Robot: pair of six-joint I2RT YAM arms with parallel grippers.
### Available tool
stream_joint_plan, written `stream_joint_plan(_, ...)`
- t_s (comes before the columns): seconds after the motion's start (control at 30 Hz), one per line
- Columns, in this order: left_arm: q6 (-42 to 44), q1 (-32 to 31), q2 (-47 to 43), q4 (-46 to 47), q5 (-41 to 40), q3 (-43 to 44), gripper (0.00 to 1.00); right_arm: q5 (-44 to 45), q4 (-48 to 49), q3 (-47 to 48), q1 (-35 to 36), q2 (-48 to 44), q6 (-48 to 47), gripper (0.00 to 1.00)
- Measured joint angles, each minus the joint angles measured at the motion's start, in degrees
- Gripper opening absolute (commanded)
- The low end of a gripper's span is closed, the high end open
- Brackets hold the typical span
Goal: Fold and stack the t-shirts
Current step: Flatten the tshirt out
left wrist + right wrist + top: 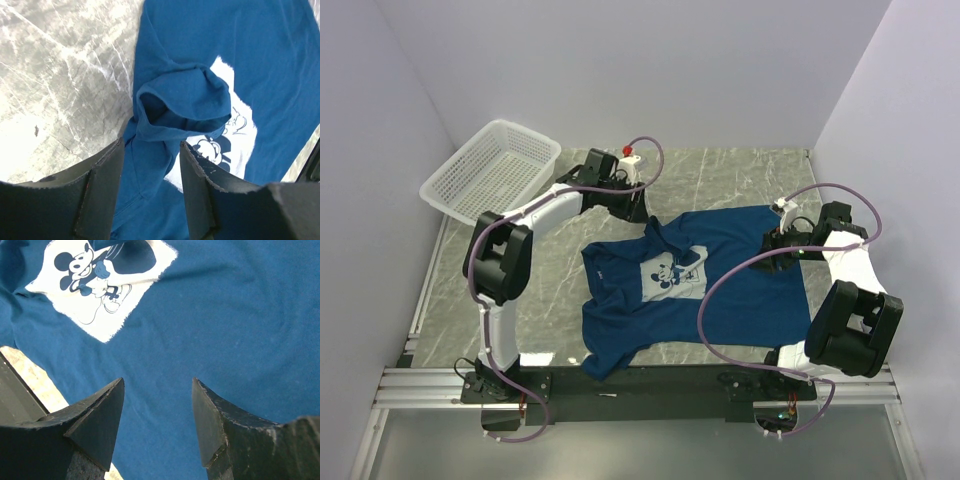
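My left gripper [151,146] hangs released over the far left part of the dark blue t-shirt [730,300], jaws apart and clamping nothing, while a sleeve [185,95] lies bunched and turned over onto the edge of the pale chest print [667,272] just beyond the fingertips. My right gripper [157,382] is likewise unclenched, jaws spread over plain blue cloth on the shirt's right side, with the cartoon mouse of the print up and to the left in its wrist view. The shirt lies print up in the middle of the grey marbled table [720,175], between my two arms, mostly flat but rumpled along its left edge. A white mesh basket [485,175] sits at the far left, well apart from it
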Motion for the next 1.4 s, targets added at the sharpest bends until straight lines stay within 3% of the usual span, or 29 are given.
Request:
stream_joint_plan(0.5,3.67,-0.98,8.15,-5.05,2.45,6.08,0.52,0.0,0.0,0.0,-0.02,0.0,0.02,0.63)
stream_joint_plan(0.6,3.65,-1.38,9.68,-5.75,3.02,8.17,0.44,0.02,-0.02,0.0,-0.02,0.0,0.02,0.63)
stream_joint_plan(0.7,3.54,-1.62,11.1,-6.03,3.65,10.27,0.2,0.02,0.0,0.0,-0.04,0.0,0.02,0.63)
stream_joint_plan(0.73,3.5,-1.62,11.52,-6.08,3.85,10.86,0.07,0.02,0.0,0.0,-0.09,0.0,0.0,0.63)
stream_joint_plan(0.8,3.41,-1.62,11.89,-6.14,4.07,11.67,0.01,0.07,0.0,0.0,-0.11,0.0,0.0,0.63)
stream_joint_plan(0.93,2.89,-1.62,11.56,-5.53,4.48,11.67,0.0,0.72,-0.02,0.11,-0.11,0.0,0.0,0.63)
stream_joint_plan(1.07,-0.92,-1.22,5.9,-2.29,3.43,5.46,0.01,3.82,-0.13,3.52,-0.11,1.29,1.16,0.63)
stream_joint_plan(1.23,-6.27,0.04,-5.03,2.23,2.71,-2.45,0.01,10.4,2.84,13.79,-0.11,7.5,6.88,0.62)
stream_joint_plan(1.4,-10.58,1.42,-12.39,7.76,2.34,-8.28,0.01,17.57,4.81,28.3,-0.11,19.65,13.97,0.59)
